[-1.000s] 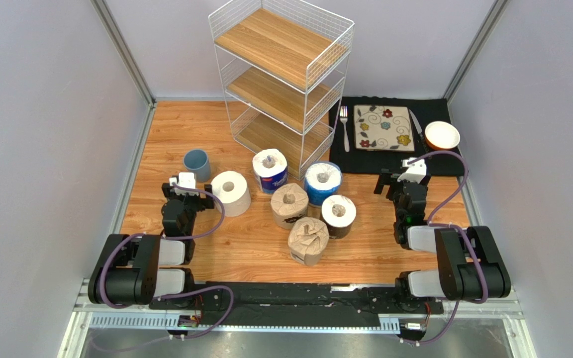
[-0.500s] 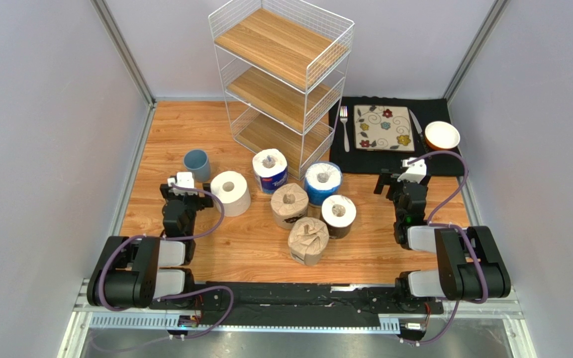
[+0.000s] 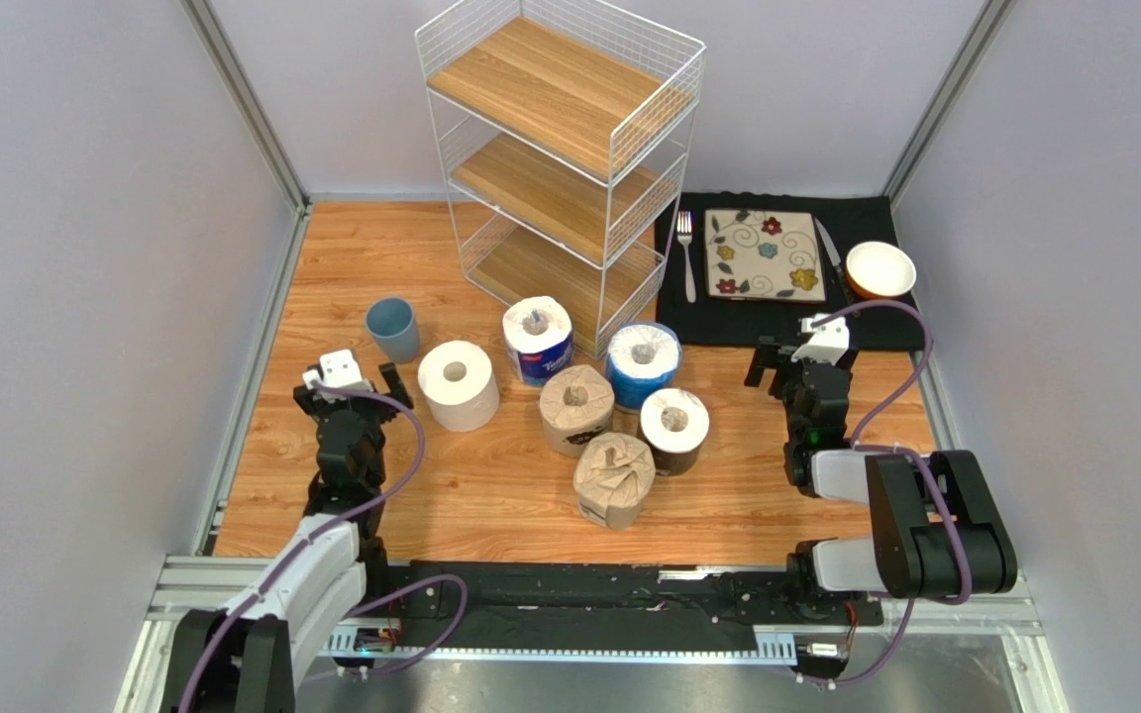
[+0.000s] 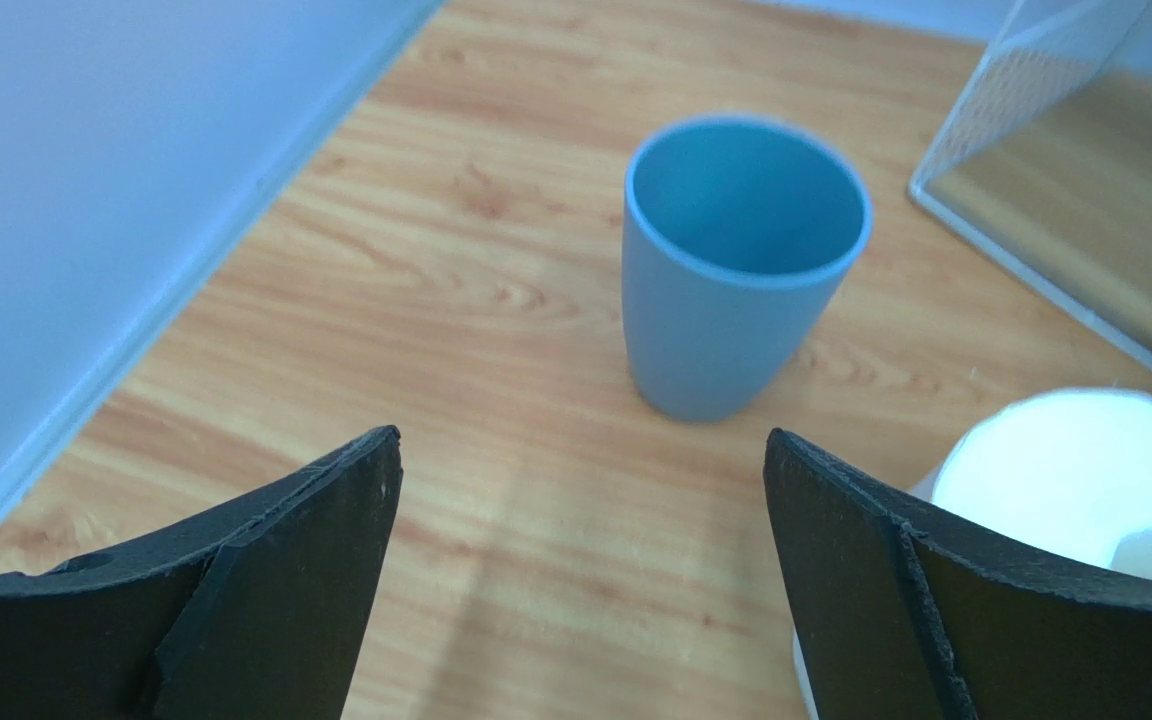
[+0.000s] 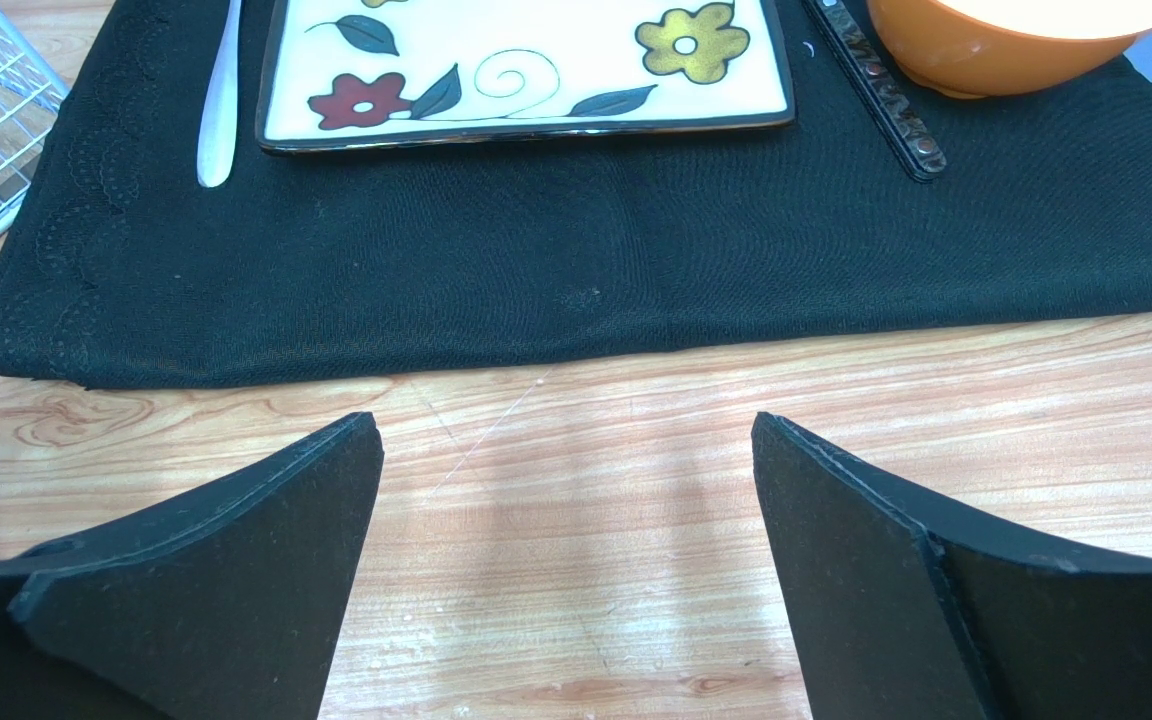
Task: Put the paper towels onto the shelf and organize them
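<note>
Wood-top table [image 3: 368,253], grey walls on three sides. The shelf [image 3: 562,141] stands at the far middle, a three-tier white wire rack with wooden boards.

All six paper towels stand on end on the table, on the near side of the shelf:
- white roll with blue label [image 3: 538,339]: just in front of the shelf's bottom tier
- blue-wrapped roll [image 3: 642,364]: beside that one, to the right
- plain white roll [image 3: 459,383]: near-left of the shelf
- tan roll [image 3: 577,409]: further toward the arms
- dark-wrapped roll [image 3: 675,428]: right of the tan roll
- crumpled tan roll [image 3: 614,479]: farthest from the shelf

Blue cup [image 3: 392,329] is left of the shelf's near corner.

Left gripper [image 4: 579,438] is near-left of the shelf, fingers spread wide with nothing between them, facing the cup, the plain white roll at its right finger.

Right gripper [image 5: 566,420] is near-right of the shelf, fingers spread wide with nothing between them, over bare wood just short of a black cloth [image 3: 740,320]. The cloth lies right of the shelf and carries a flowered plate [image 3: 763,254], fork [image 3: 685,253], knife [image 3: 827,245] and orange bowl [image 3: 880,271].
</note>
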Robot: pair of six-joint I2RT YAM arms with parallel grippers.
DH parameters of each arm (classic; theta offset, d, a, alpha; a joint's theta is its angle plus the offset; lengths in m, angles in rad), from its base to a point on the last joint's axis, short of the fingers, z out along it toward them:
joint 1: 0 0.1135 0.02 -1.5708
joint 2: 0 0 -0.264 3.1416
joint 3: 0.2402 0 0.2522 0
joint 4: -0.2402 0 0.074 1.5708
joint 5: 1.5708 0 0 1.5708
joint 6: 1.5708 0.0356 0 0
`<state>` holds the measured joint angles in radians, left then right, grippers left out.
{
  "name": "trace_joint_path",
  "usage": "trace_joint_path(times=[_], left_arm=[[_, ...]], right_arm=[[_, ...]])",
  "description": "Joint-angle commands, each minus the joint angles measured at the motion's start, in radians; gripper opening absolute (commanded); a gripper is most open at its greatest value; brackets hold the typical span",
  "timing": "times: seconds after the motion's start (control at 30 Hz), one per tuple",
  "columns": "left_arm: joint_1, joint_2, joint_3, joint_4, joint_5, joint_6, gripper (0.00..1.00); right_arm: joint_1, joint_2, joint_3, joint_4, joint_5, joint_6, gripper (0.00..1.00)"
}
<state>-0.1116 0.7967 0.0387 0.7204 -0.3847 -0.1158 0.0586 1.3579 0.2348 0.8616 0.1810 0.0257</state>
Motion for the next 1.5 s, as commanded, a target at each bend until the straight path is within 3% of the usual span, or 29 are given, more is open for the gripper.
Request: trace_joint_path(times=[0.0,0.27,0.33,0.43,0.63,0.83,0.93,1.07,1.47], left_arm=[[-0.003,-0.053,0.05,-0.31,0.05,-0.067,0.99],[-0.003,-0.077,0.209,-0.464,0.067,-0.229,0.99],[-0.003,-0.062,0.259,-0.565,0.067,-0.299,0.99],[-0.003,-0.025,0.397,-0.716,0.181,-0.334,0.99],[-0.003,-0.014,0.435,-0.633,0.413,-0.337,0.99],[-0.003,0.032,0.444,-0.625,0.484,-0.328,0.99],[-0.003,0.03,0.467,-0.66,0.477,-0.303,0.99],[-0.003,0.062,0.524,-0.823,0.451,-0.278,0.99],[-0.003,0.061,0.469,-0.86,0.406,-0.262,0.99]], right_arm=[[0.001,-0.013,0.023,0.028,0.005,-0.004,0.99],[0.003,-0.013,0.024,0.028,0.005,-0.006,0.99],[0.003,-0.014,0.024,0.028,0.005,-0.004,0.99],[0.003,-0.014,0.024,0.028,0.003,-0.006,0.99],[0.003,-0.013,0.024,0.028,0.005,-0.007,0.99],[0.001,-0.013,0.026,0.027,0.003,-0.004,0.99],[0.001,-0.013,0.024,0.027,0.005,-0.004,0.99],[0.001,-0.011,0.024,0.027,0.005,-0.004,0.99],[0.003,-0.013,0.026,0.027,0.005,-0.004,0.99]])
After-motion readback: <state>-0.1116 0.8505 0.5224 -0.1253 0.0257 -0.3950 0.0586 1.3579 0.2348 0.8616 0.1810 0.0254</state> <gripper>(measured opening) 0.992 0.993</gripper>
